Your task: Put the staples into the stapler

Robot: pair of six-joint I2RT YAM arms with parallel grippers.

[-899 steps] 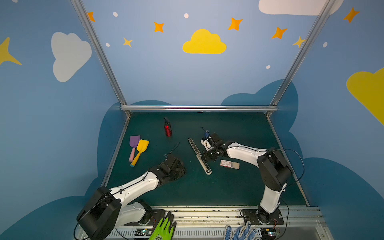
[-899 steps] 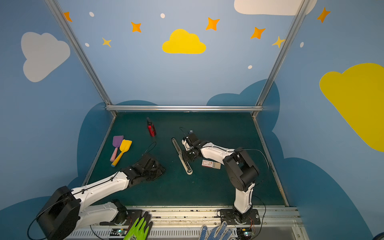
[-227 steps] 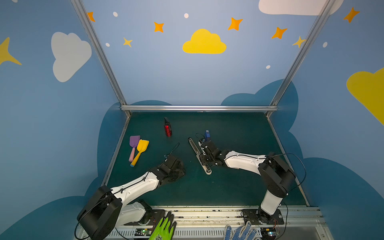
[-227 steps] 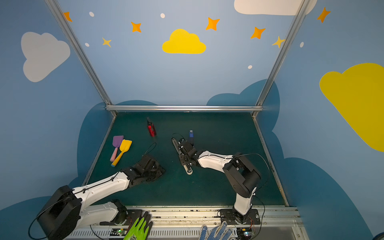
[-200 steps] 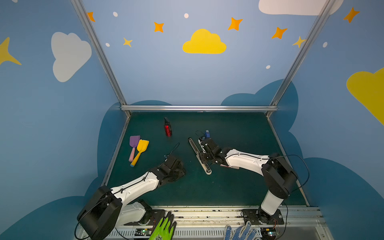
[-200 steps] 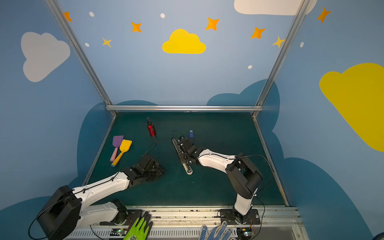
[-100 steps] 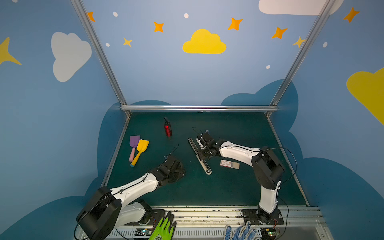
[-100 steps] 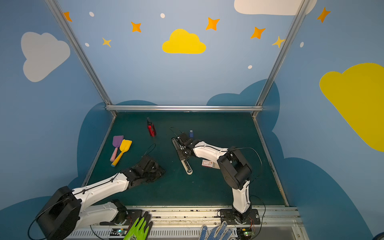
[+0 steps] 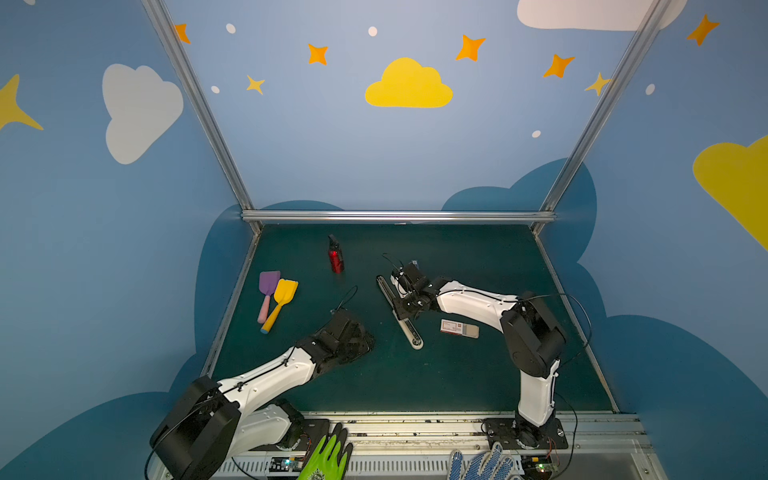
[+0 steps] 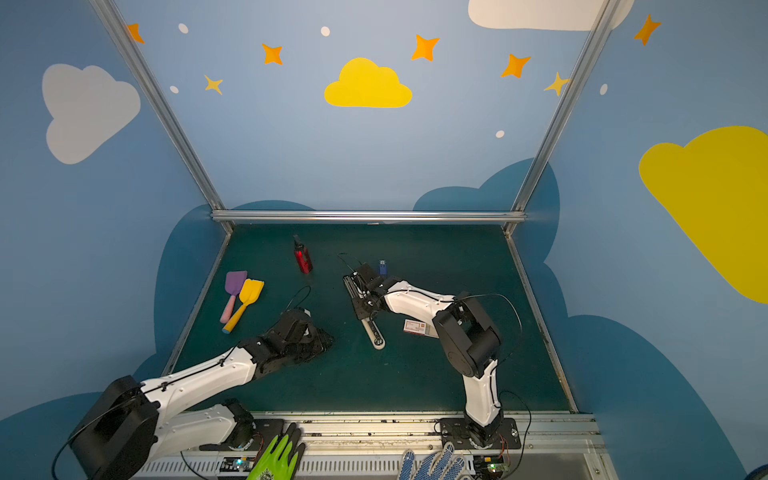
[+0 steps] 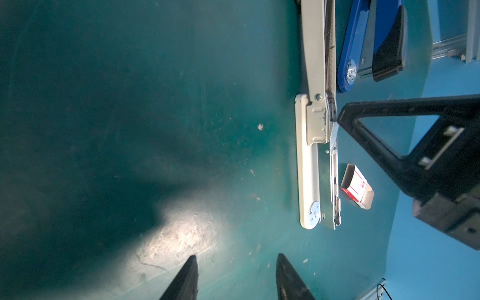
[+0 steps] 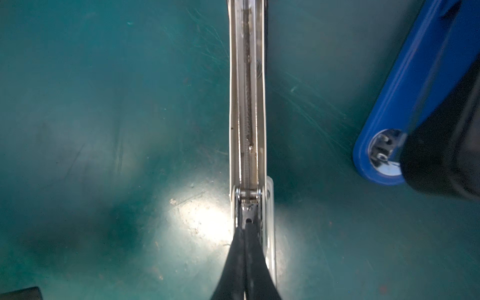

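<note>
The white stapler (image 9: 409, 332) lies opened flat on the green mat in both top views, its metal channel (image 12: 248, 109) facing up. My right gripper (image 12: 246, 224) is shut, with its tips pressed together in the channel at the hinge; in a top view it (image 10: 362, 309) sits over the stapler's middle. Whether anything is pinched between the tips cannot be made out. The white, red-printed box of staples (image 9: 459, 328) lies on the mat right of the stapler, its tray slid partly out (image 11: 357, 187). My left gripper (image 11: 237, 257) is open and empty, low over bare mat left of the stapler (image 10: 320, 338).
A blue and black stapler (image 12: 405, 104) lies close beside the white one, toward the back (image 10: 382, 267). A red bottle (image 9: 335, 257) stands at the back. Purple (image 9: 268, 286) and yellow (image 9: 284, 293) spatulas lie at the left. Gloves (image 9: 328, 457) hang over the front rail.
My right gripper has shut over the stapler's hinge, and its arm has swung so the staple box shows again. The left arm has stayed put.
</note>
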